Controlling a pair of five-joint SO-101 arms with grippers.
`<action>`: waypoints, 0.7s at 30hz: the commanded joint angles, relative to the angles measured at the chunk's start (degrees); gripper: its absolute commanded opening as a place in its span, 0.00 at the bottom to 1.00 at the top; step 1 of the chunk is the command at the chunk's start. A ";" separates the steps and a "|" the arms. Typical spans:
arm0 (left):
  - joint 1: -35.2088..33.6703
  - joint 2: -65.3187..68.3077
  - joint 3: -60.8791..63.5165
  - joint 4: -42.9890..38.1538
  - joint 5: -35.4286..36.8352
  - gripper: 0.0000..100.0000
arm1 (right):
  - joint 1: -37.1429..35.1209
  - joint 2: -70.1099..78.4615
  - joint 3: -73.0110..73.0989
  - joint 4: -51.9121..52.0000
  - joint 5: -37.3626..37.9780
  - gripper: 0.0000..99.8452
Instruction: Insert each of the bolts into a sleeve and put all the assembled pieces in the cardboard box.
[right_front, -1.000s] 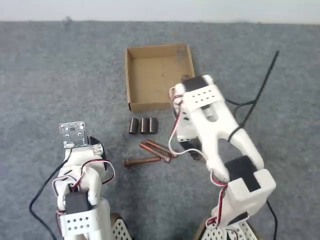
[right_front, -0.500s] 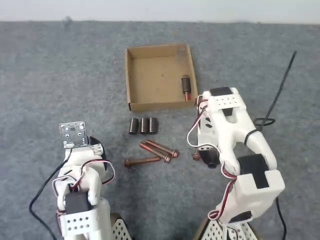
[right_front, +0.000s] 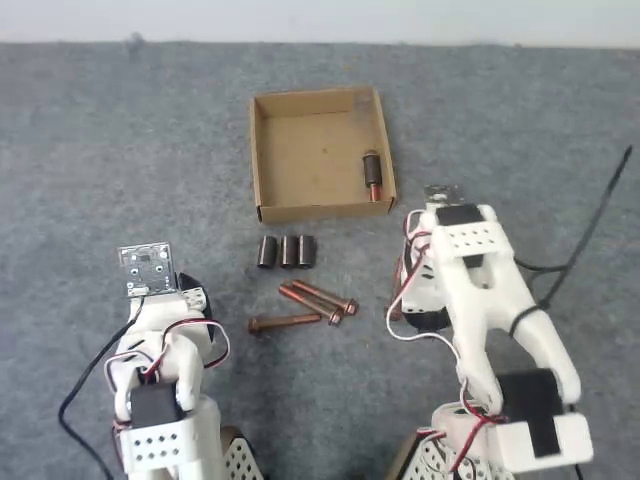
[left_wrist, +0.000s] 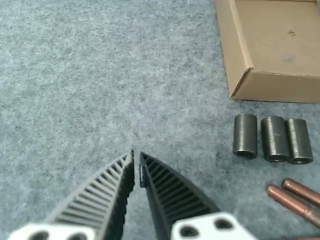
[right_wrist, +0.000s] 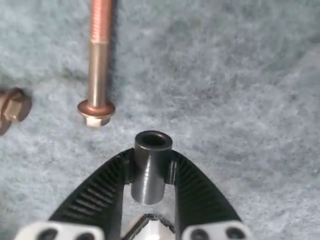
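Snugly pinched, sleeve between right fingers

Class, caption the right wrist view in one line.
Right hand grips a dark sleeve near a copper bolt on grey carpet.

The right arm pulls back from the cardboard box toward its own base. A second ago its wrist hangs over the box's right wall. Half a second ago it is just off the box's near right corner. Now it sits further back and further right, so the right gripper, with a dark sleeve pinched between its fingers, is well apart from the box. The retreat uncovers the assembled piece, which lies inside the box along its right wall and was hidden under the arm a second ago. The black cable beside the arm swings out to the right with it.
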 joint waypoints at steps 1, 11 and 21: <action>-0.26 -0.35 -0.48 0.35 -0.62 0.01 | 4.00 -5.05 0.53 -0.92 0.79 0.01; -0.26 -0.70 -0.75 -1.32 -0.09 0.01 | 10.07 -2.59 7.03 -14.64 0.88 0.01; 0.44 2.46 -26.59 17.05 -0.97 0.01 | 9.80 -0.04 6.77 -16.31 0.88 0.01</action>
